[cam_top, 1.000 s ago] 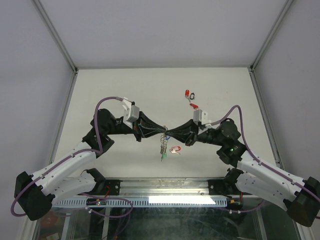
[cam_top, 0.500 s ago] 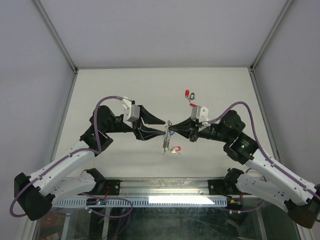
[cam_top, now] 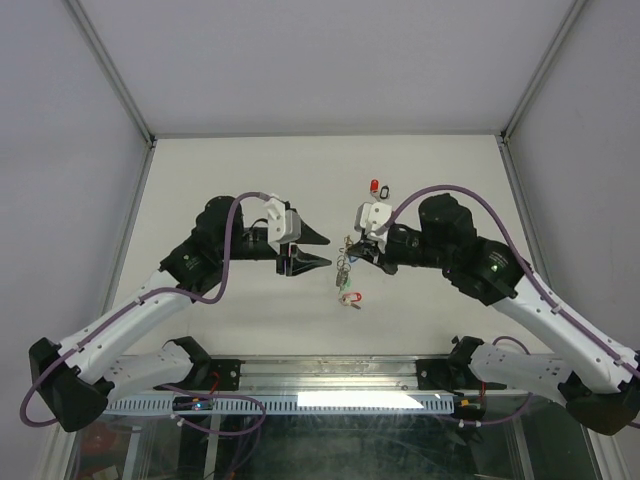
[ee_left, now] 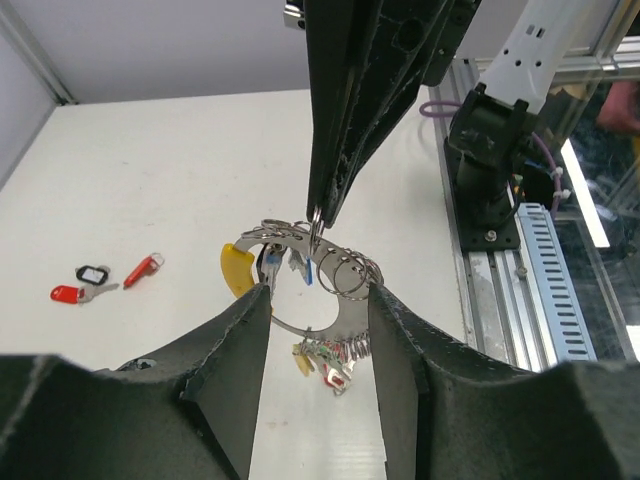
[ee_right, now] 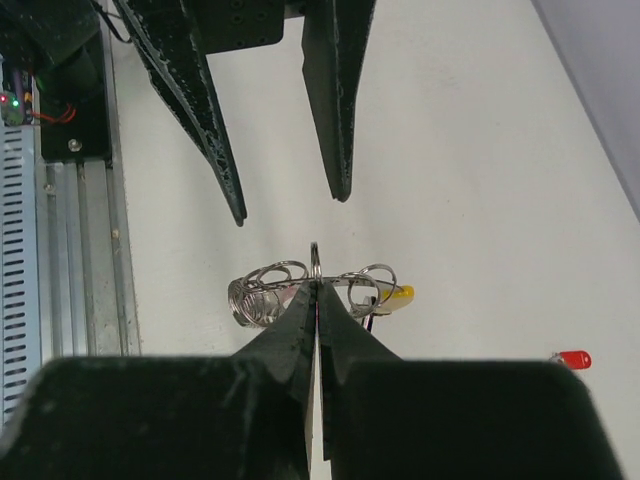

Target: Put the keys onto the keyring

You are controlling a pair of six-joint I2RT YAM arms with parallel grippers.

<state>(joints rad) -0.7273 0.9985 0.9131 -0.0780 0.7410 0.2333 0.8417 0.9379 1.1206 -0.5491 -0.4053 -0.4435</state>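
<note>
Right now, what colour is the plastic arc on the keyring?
The arc is yellow, clearest in the left wrist view.

My top view looks down from above and behind both arm bases, taking in the whole worktop [cam_top: 220,170]. Each wrist view sits close behind its own jaws, facing the opposite arm. All three share the keyring [ee_left: 345,272] near mid-frame.
</note>
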